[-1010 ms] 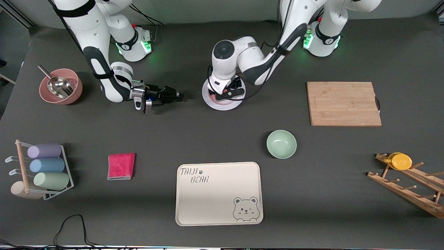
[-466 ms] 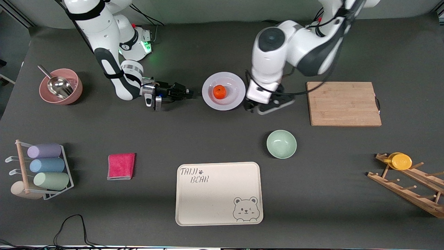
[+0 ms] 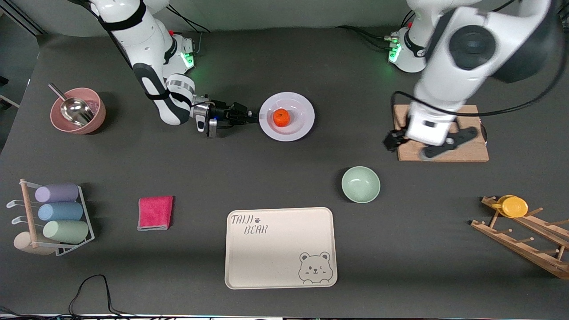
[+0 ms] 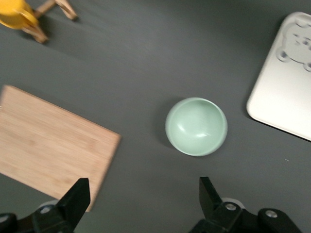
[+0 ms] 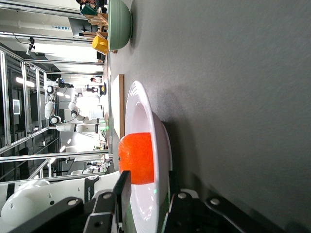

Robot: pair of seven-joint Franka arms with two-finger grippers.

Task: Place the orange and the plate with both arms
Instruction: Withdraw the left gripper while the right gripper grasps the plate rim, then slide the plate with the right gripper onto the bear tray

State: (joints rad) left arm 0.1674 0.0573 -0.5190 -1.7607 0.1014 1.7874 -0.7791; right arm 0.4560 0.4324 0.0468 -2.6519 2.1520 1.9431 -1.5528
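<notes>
Only your right wrist view shows the right gripper point(image 5: 146, 204) part open around the plate point(image 5: 155, 145) rim; the orange point(image 3: 281, 117) sits inside. Left gripper point(image 4: 141, 206) hangs spread above the cutting board point(image 3: 440, 132), green bowl point(image 3: 360, 184) at seven o'clock.

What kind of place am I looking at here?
Probably a robotics lab set up as a mock kitchen: two robot arms bolted at a dark table laid with a plate, cutting board and green bowl.

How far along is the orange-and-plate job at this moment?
Done: the orange sits in the plate. In hand: the right gripper has its fingers around the plate's rim, one above and one below. The left gripper hangs open over the cutting board. Left: moving the plate.
</notes>
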